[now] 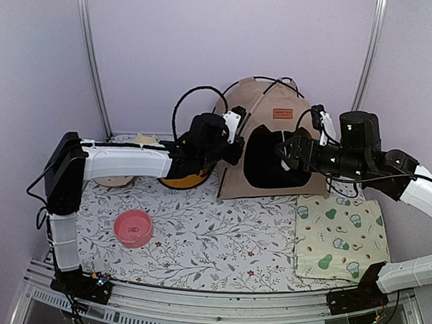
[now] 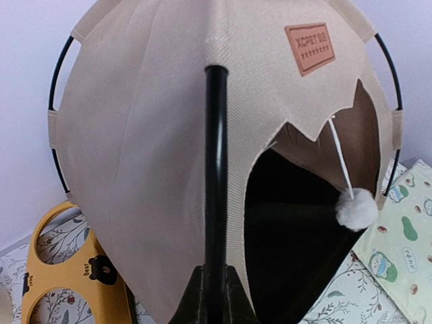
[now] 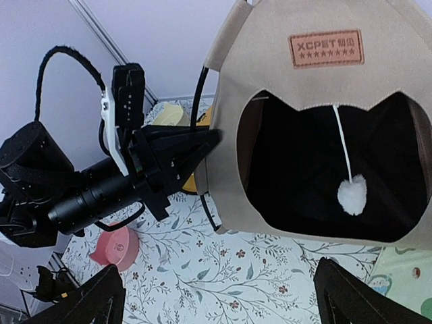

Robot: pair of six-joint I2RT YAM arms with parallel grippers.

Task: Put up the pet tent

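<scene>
My left gripper (image 2: 214,287) is clamped tight on the black pole (image 2: 216,169) at the left front edge of the pet tent (image 1: 264,117), which stands upright at the back of the table (image 1: 198,236). My right gripper (image 1: 282,156) gapes wide, holding nothing, facing the tent's doorway.

The desk (image 1: 220,241) has a white top with a grey leaf-and-flower print all over. At the back, roughly in the middle, stands the big tan fabric pet tent (image 1: 269,100) with thin black poles, its dark opening facing the front. A yellow plastic double-bowl feeder (image 2: 61,270) lies just beside the tent's left side. A round pink bowl (image 1: 133,227) sits front left, well apart from everything else. A cream square mat with green prints (image 1: 342,236) lies flat on the right, near the tent's front corner.
</scene>
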